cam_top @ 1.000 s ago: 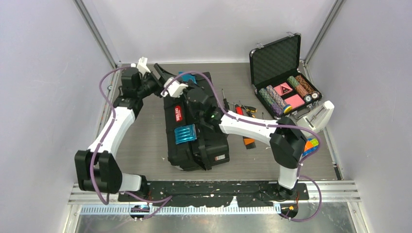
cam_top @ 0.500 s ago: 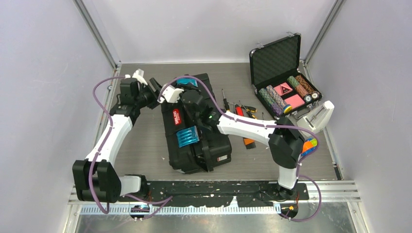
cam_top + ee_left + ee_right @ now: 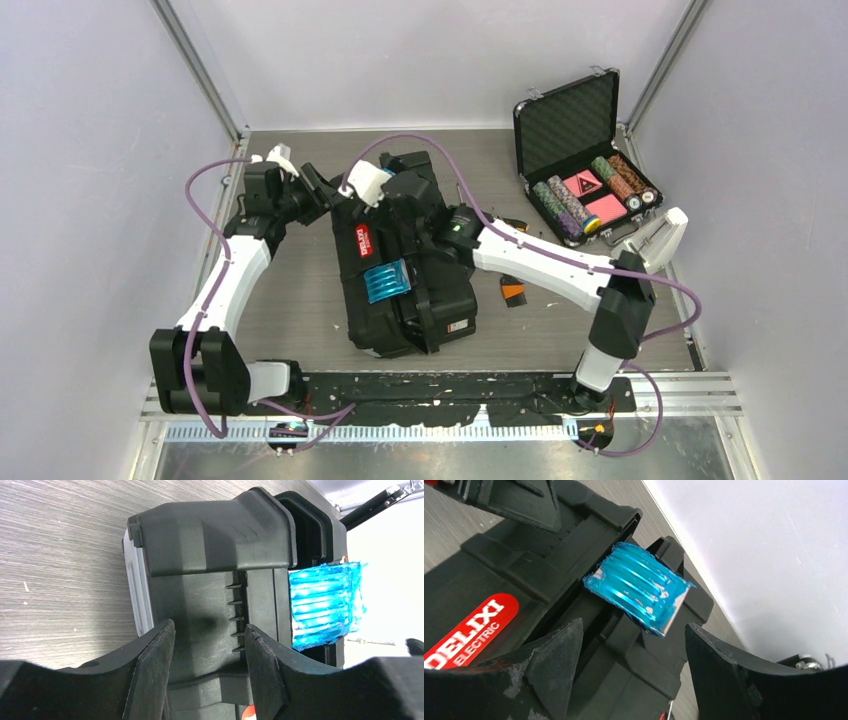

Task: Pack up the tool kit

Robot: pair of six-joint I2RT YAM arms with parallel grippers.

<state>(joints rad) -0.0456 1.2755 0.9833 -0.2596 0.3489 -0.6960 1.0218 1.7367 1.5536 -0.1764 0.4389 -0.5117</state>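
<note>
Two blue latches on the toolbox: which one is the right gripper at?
The far latch, at the far end of the toolbox, framed by the open jaws of the right gripper. The near latch lies uncovered, no gripper by it.

You see a grey wood-grain bench [image 3: 290,300] closed in by plain pale walls: a back wall [image 3: 420,60], a left side wall [image 3: 80,200] and a right side wall [image 3: 770,200]. The light on them is even and soft, with only faint shadows. Bare metal posts [image 3: 195,65] run up the two back corners, and a ribbed aluminium rail [image 3: 690,395] lies along the bench's near edge.
</note>
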